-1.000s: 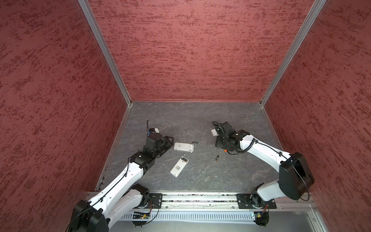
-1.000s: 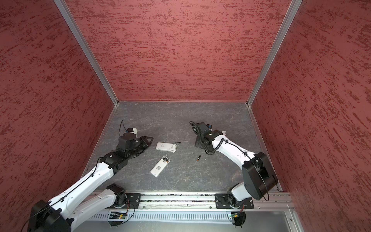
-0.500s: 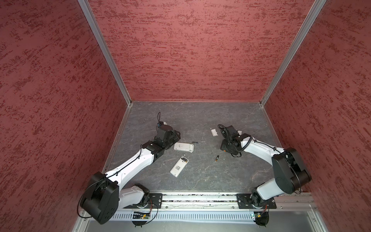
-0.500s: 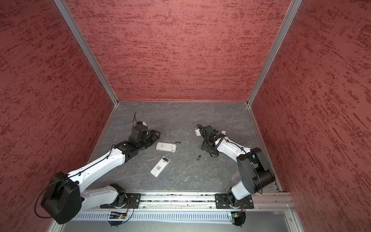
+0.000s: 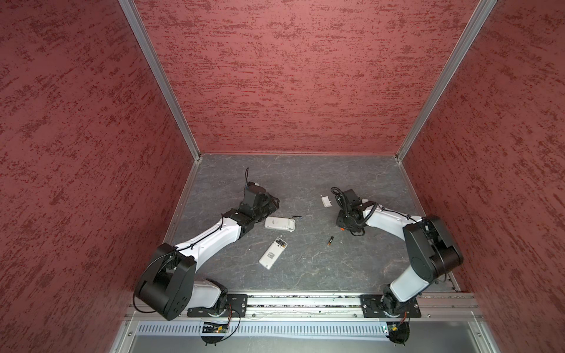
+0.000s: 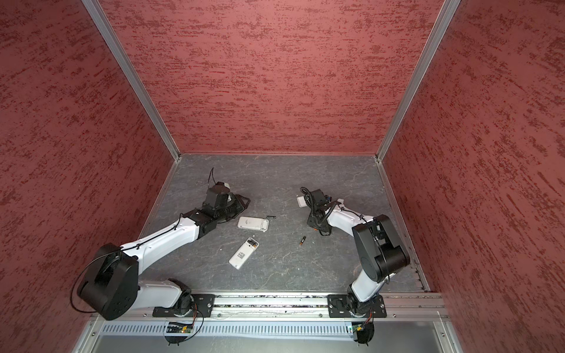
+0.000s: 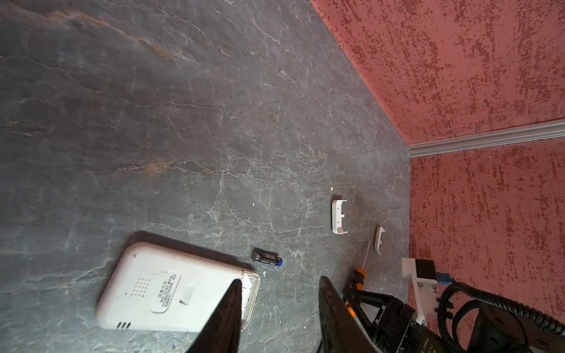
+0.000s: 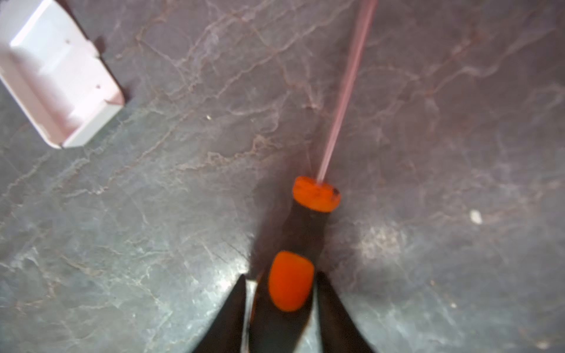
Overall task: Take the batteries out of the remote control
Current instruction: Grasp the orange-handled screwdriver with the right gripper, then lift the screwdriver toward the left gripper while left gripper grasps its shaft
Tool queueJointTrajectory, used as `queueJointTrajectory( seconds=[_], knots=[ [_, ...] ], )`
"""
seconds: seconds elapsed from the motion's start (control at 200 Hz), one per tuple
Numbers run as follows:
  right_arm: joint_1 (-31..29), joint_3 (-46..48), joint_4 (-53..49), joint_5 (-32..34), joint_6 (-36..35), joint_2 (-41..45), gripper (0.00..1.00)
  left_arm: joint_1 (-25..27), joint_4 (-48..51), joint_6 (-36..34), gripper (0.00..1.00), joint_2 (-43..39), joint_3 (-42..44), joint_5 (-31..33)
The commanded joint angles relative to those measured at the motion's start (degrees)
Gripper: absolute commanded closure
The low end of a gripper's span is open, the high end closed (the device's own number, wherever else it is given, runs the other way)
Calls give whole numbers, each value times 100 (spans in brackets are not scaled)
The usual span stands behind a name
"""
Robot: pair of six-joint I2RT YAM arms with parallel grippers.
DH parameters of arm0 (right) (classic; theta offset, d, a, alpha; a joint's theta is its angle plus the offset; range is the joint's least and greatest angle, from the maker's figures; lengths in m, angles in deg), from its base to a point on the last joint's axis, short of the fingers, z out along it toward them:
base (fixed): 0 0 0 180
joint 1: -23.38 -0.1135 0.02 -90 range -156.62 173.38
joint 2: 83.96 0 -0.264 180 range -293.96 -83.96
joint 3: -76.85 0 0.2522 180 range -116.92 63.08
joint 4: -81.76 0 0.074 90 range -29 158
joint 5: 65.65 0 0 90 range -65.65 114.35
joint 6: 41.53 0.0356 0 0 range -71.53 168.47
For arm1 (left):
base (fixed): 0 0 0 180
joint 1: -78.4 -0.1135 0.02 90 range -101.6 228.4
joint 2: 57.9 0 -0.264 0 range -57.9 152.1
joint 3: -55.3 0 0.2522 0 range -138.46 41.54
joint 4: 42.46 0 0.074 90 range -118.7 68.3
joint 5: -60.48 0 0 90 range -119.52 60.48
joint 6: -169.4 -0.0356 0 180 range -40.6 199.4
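In both top views, a dark battery (image 5: 297, 217) lay on the tabletop (image 5: 305, 183) just beside the wide remote (image 5: 279, 224), nearest the left end effector (image 5: 273, 205). A gold-tipped battery (image 5: 330, 241) lay nearer the right end effector (image 5: 345, 224).

In the left wrist view, the spread, empty jaws faced the dark battery just ahead, its long axis spanning their gap.

In the right wrist view, the jaws were closing around the screwdriver (image 8: 315, 198).
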State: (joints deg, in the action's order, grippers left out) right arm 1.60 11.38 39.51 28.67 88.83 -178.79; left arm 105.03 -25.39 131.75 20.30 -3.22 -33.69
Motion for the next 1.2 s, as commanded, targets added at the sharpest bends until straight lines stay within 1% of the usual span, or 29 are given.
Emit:
queueJointTrajectory(
  seconds=[0.0,0.065,0.135,0.2,0.245,0.351,0.411,0.491,0.656,0.802,1.197],
  knots=[
    [34,-132,-153,1,-103,-97,87,-86,-152,-180,59,111,-147,-325],
    [34,-195,-331,-63,-246,69,95,-144,-146,-235,59,195,-224,-493],
    [15,-209,-409,-271,-573,404,100,-201,-218,-294,58,292,-312,-724],
    [-18,-168,-297,-697,-1042,807,100,-284,-375,-284,57,392,-337,-1026],
    [-37,-94,-154,-1281,-1309,1085,100,-348,-610,-238,57,482,-306,-1291],
    [-116,87,237,-2282,-1673,1583,100,-464,-1174,-85,55,656,-201,-1681],
    [-310,146,325,-2509,-1855,1759,100,-458,-1354,-65,55,703,-180,-1778],
    [-509,140,358,-2750,-1900,1862,100,-431,-1621,-25,55,743,-151,-1920],
    [-815,117,625,-2956,-1812,2026,100,-329,-2069,59,53,744,-88,-2105],
    [-941,76,783,-3034,-1672,2126,100,-175,-2415,132,53,707,-35,-2211],
    [-1047,56,893,-3095,-1549,2267,100,417,-2891,255,53,636,78,-2273]
  ],
)
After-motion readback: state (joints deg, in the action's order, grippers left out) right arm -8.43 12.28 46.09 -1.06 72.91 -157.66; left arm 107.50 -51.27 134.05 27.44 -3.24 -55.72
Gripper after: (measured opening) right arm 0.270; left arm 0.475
